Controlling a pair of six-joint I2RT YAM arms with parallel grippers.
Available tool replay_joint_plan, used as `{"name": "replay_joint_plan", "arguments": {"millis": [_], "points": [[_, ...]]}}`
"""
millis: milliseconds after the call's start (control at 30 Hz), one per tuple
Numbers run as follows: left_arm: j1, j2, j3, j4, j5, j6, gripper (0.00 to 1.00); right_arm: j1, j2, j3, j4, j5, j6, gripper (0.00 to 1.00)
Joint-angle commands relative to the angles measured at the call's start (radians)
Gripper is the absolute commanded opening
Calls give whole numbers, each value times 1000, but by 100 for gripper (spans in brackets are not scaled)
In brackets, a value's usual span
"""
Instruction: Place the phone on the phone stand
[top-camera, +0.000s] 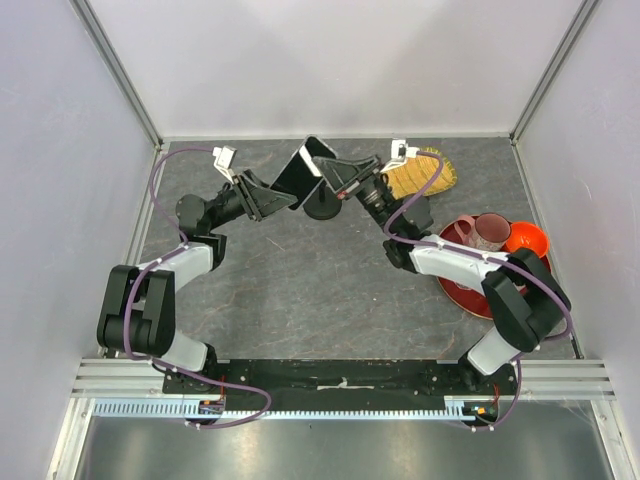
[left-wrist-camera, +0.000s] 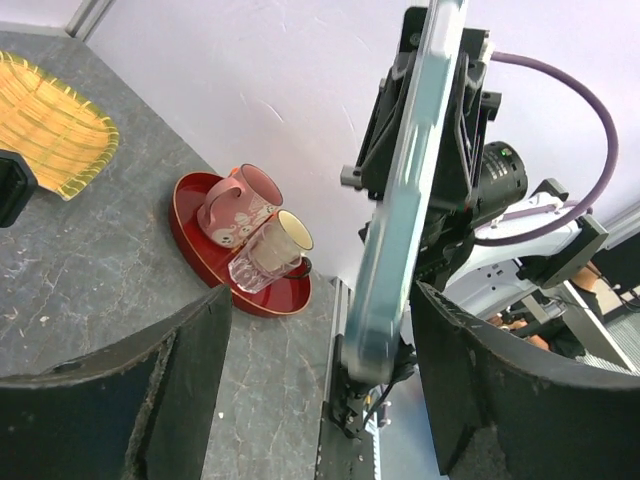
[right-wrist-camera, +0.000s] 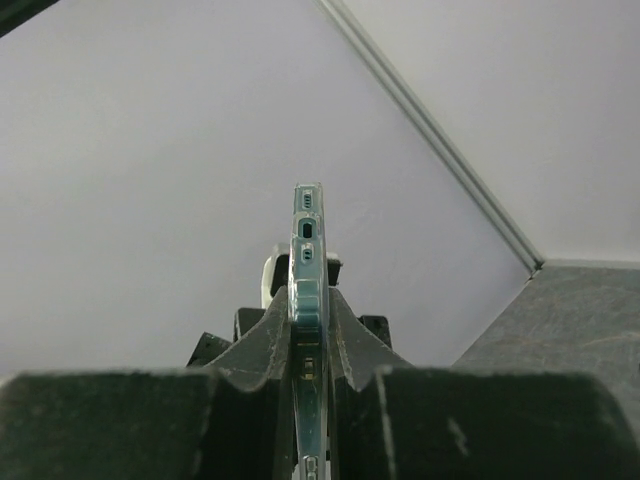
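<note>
Phone: pinched edge-on in shut right claw, long axis tilted, just above stand. Left claw open, fingers either side of phone.

Black-and-white arms, purple cables

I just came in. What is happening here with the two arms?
The right gripper is shut on the flat faces of the phone and holds it raised off the table, close to the phone stand. The left gripper is open, with one finger on either side of the phone. The phone is not in the stand yet.
</note>
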Motion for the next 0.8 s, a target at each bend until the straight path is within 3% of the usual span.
{"name": "replay_joint_plan", "arguments": {"millis": [0, 200, 233, 267, 300, 333, 400, 433, 500, 533, 633, 733, 767], "points": [[1, -7, 0, 271, 14, -60, 74, 42, 12, 29, 187, 38, 4, 0], [4, 0, 6, 337, 33, -92, 29, 62, 18, -3, 218, 92, -16, 0], [7, 5, 9, 341, 37, -97, 12, 62, 21, -2, 210, 92, -16, 0], [16, 7, 10, 342, 40, -100, 3, 62, 24, 13, 192, 87, -18, 0], [24, 7, 10, 345, 40, -106, 2, 60, 26, 27, 125, 78, -31, 0], [32, 8, 12, 345, 43, -107, 2, 59, 27, 61, 80, 70, -47, 8], [56, 10, 23, 342, 65, -106, 2, 51, 34, 108, -51, -2, -83, 29], [65, 7, 27, 318, 73, -100, 2, 30, 43, 141, -96, -54, -132, 46], [87, -15, 36, 258, 86, -50, 2, -10, 84, 277, -270, -257, -163, 60], [90, -26, 40, 142, 91, -14, 2, -53, 99, 324, -337, -331, -182, 72], [87, -104, 67, -111, 112, 206, 2, -144, 170, 501, -560, -622, -225, 83], [81, -183, 122, -508, 102, 482, 2, -201, 207, 615, -864, -828, -425, 87], [73, -197, 162, -699, 81, 550, 2, -207, 198, 641, -960, -845, -594, 88]]}}
